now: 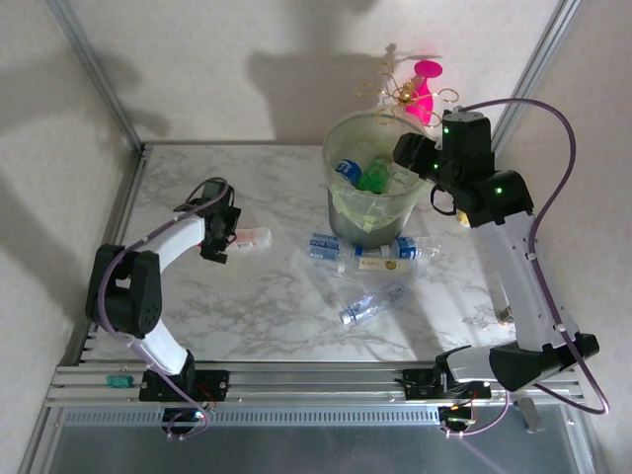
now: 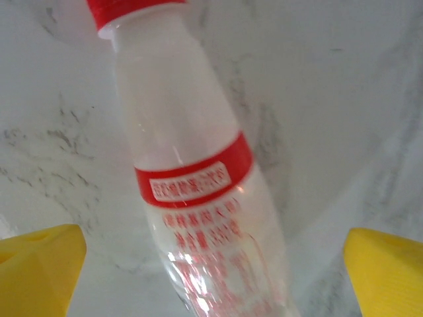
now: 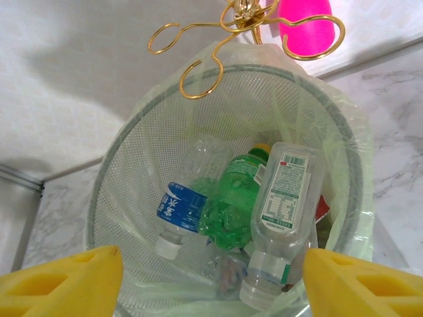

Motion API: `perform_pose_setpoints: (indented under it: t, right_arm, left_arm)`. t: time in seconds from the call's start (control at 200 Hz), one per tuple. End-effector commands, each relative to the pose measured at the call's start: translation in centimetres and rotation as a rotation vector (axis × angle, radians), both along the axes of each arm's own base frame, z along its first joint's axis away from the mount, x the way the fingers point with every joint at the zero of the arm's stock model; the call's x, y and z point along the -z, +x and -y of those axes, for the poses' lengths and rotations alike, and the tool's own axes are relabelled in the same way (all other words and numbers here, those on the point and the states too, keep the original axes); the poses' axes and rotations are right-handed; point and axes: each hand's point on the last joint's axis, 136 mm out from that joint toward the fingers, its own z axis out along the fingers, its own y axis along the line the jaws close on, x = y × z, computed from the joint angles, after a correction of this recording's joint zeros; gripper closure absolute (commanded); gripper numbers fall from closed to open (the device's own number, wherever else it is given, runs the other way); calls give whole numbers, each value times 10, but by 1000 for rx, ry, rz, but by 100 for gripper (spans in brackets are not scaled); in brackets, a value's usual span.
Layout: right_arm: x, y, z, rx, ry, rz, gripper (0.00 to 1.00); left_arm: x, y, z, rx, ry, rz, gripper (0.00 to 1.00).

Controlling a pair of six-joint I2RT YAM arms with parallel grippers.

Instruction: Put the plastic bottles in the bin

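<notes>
Bottles (image 3: pixel 235 201) lie in the bin (image 1: pixel 355 232), more bottles (image 1: pixel 373 304) on the table (image 1: pixel 276 306) before it, another bottle (image 1: pixel 249 238) well left.

Top view: even, rather dim light; broad soft shadows on back wall (image 1: pixel 197 59).
Left wrist: bottle (image 2: pixel 192 165) just ahead of left tool (image 2: pixel 211 271) blurred, whites washed out.
Right wrist: bin (image 3: pixel 132 152) beyond right tool (image 3: pixel 211 284) sharp.

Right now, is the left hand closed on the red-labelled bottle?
No, the left hand has its yellow fingers wide apart, clear of the red-labelled bottle between them.
</notes>
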Motion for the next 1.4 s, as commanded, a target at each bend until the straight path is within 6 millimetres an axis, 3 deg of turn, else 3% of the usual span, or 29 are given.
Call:
perform_pose_setpoints:
  t: [0.0, 0.19, 0.31, 0.511, 0.626, 0.721, 0.971, 1.096, 1.166, 1.392]
  right_arm:
    - [0, -9, 9, 26, -22, 5, 28]
    - [-1, -9, 8, 16, -31, 9, 28]
    - [-8, -9, 13, 33, -45, 29, 28]
    - [-24, -9, 19, 57, -55, 83, 28]
    - [-33, -8, 19, 53, -54, 108, 28]
    - [-38, -9, 18, 47, -57, 126, 29]
    - [-47, -9, 6, -23, -23, 172, 29]
    - [-49, -6, -1, -52, -14, 186, 29]
    - [-46, -5, -2, -53, -14, 180, 29]
    - [-25, 3, -12, -73, 9, 89, 29]
  left_arm:
    - [0, 12, 1, -55, -38, 9, 0]
    - [27, 25, -2, -48, -65, -18, 7]
    - [20, 32, -4, -36, -38, 13, 15]
    - [25, 23, -6, -14, -28, -2, 34]
    - [25, 17, -5, 3, -33, -10, 37]
    - [8, 20, -6, 27, -14, 26, 38]
    - [-61, 28, -2, 120, 41, 177, 44]
    - [-102, 29, 10, 192, 95, 278, 44]
    - [-111, 26, 14, 214, 105, 302, 43]
    - [-72, -1, -2, 121, 52, 158, 19]
